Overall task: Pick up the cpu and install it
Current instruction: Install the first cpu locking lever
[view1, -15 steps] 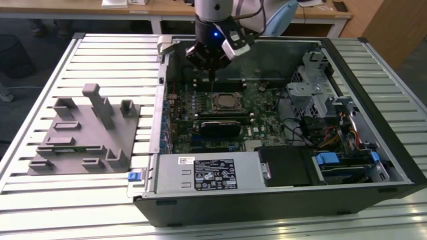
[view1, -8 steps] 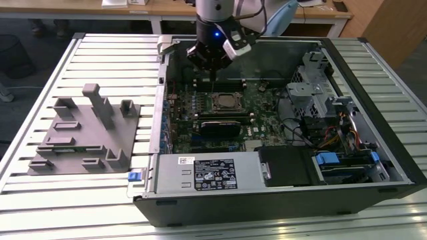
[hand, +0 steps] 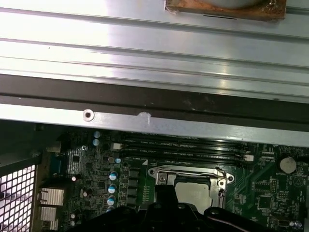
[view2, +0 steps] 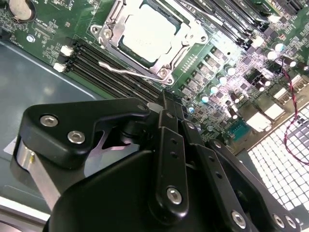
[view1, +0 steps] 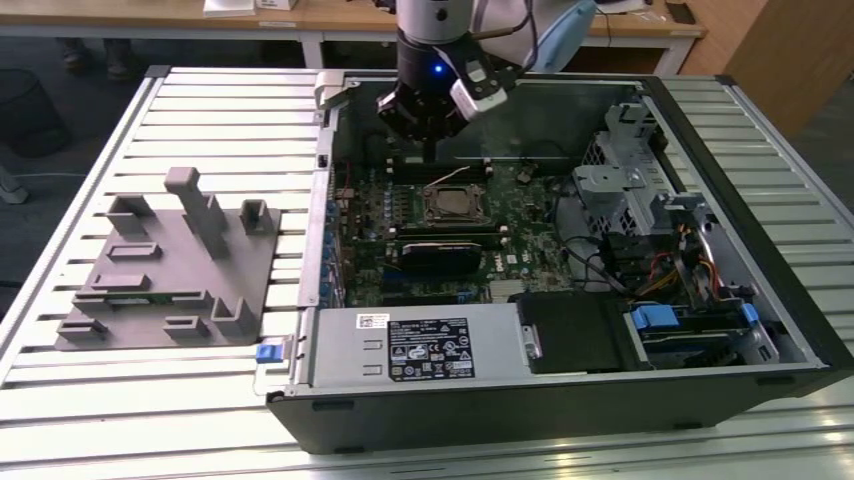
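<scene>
Second wrist view shows the cpu (view2: 145, 31) seated in its socket (view2: 118, 48); claw (view2: 169, 113) pressed together.

One cpu (view2: 147, 33), one grey holder (view1: 174, 270), one computer case (view1: 747, 200)

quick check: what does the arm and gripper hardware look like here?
Pale silver-white arm with a lit blue spot, ending in a black gripper. In the second wrist view, the gripper is matte black linkage bars with silver screw heads on a black body.
</scene>
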Available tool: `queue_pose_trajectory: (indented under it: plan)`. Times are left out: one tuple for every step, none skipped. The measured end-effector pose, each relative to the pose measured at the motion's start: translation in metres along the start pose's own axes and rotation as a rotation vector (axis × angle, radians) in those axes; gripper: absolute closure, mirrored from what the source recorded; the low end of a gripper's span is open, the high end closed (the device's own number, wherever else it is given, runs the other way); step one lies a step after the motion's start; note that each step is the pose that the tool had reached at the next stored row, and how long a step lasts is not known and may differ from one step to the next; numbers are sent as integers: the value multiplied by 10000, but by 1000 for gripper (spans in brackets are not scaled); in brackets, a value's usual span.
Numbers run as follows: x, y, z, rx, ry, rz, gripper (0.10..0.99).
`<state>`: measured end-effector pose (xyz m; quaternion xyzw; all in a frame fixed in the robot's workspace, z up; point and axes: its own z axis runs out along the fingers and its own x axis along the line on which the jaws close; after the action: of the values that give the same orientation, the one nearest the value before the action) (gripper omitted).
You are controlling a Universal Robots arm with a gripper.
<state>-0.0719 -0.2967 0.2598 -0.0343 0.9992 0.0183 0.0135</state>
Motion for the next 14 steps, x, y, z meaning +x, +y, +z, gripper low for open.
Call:
queue_pose_trajectory:
  plan:
    - [-7, -1, 0, 0, 0, 1, 980]
    - [-15, -1, 1, 1, 0, 0, 980]
    - [-21, -2, 2, 0, -1, 0, 980]
    - [-27, -2, 2, -1, -1, 0, 980]
    - [-33, -2, 2, 0, 0, 0, 980]
    - [-39, -3, 3, 1, 0, 0, 980]
    - [-45, -3, 4, 0, 0, 1, 980]
    - [-51, -4, 5, 0, 0, 1, 980]
    - [-56, -4, 6, -1, -1, 0, 980]
    - [-58, -4, 7, -1, -1, 0, 980]
    - [-58, -5, 7, 1, 0, 1, 980]
    - [-59, -7, 8, -3, -1, 0, 980]
    - [-59, -10, 8, -9, -1, -1, 980]
    - [-58, -12, 8, -14, -2, 1, 980]
